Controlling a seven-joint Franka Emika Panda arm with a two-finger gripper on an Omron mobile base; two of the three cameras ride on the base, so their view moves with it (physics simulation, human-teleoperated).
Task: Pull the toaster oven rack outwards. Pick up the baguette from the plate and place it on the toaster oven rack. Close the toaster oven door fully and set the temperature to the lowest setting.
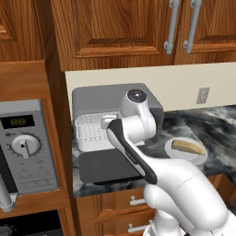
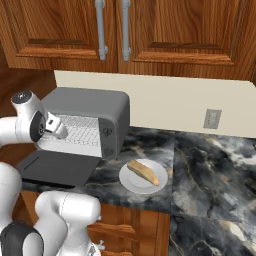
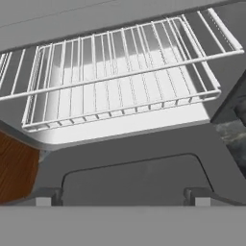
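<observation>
1. In front of the toaster oven (image 2: 87,122) the gripper (image 3: 122,196) hovers over the lowered toaster oven door (image 1: 108,167), jaws spread wide, holding nothing.
2. The toaster oven rack (image 3: 120,77) sits just ahead — if the fingers close on a single thin wire, they could slip off during the pull.
3. Dropping too low risks striking the door.
4. The baguette (image 2: 143,172) lies on the plate (image 2: 131,186) on the worktop (image 2: 210,165) beside the oven — a wide swing could knock it.

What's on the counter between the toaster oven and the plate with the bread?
Nothing: just bare marble counter between the toaster oven and the plate, seen from the right base view.
</observation>
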